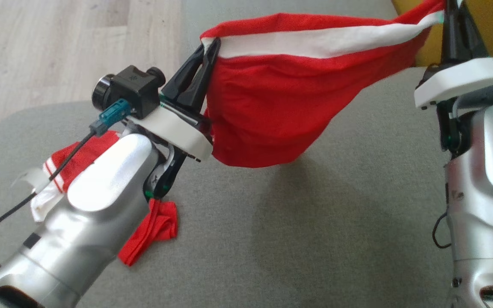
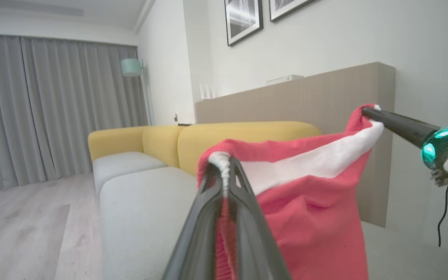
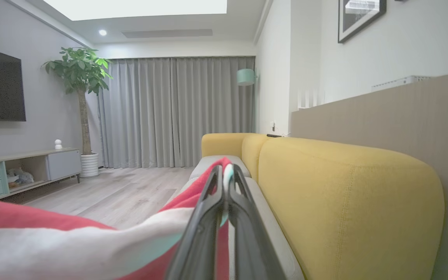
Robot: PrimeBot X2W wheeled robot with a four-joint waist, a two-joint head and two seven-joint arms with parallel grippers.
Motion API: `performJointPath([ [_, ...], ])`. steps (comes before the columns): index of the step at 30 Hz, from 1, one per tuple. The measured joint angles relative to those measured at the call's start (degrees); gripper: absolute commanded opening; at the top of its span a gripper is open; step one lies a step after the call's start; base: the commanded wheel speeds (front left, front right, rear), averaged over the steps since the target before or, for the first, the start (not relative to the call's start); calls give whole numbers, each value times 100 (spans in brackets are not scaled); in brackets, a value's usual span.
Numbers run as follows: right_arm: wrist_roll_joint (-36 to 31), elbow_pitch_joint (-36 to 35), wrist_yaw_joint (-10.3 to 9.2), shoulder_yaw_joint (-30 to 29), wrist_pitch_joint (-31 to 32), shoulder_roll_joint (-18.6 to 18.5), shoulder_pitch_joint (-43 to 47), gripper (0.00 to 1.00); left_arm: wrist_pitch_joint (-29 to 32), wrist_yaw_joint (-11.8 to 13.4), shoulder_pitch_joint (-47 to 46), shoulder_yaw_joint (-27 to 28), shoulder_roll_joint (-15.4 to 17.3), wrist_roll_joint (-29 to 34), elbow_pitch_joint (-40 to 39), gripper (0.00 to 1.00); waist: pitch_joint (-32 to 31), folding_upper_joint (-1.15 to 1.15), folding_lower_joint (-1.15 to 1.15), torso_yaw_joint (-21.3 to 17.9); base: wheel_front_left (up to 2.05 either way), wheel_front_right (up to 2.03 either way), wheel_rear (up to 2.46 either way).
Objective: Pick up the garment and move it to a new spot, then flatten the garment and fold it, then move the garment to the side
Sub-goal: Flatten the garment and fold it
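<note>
Left gripper (image 1: 211, 46) and right gripper (image 1: 451, 8), each clamped on the white band (image 1: 315, 42), hold the red garment (image 1: 268, 107) stretched above the grey cushion (image 1: 315, 222), evidently for flattening.

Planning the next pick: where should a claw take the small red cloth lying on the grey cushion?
Probably pinch the small red cloth at its bunched upper end, from above: folds rise there, while its lower tail lies flat on the cushion.
</note>
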Motion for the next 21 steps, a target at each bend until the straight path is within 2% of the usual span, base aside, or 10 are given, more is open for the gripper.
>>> performJointPath([
  [5,-192,-131,0,-23,215,-5,139,0,-70,241,70,43,98,5,-493,0,-165,0,0,113,0,0,0],
  [9,-134,-154,0,-115,424,-4,569,0,-70,353,311,32,189,7,-775,0,-208,0,0,152,0,0,0],
  [11,-68,-158,0,-221,567,-4,1036,0,-70,508,595,32,290,7,-948,0,-193,0,1,158,0,0,0],
  [17,-15,-287,0,-185,710,1,1118,0,-1,599,674,-7,388,27,-1141,0,-61,0,1,118,0,0,0],
  [21,-3,-245,0,-125,869,-3,681,0,16,564,483,7,430,118,-1106,0,147,0,1,35,0,0,0],
])
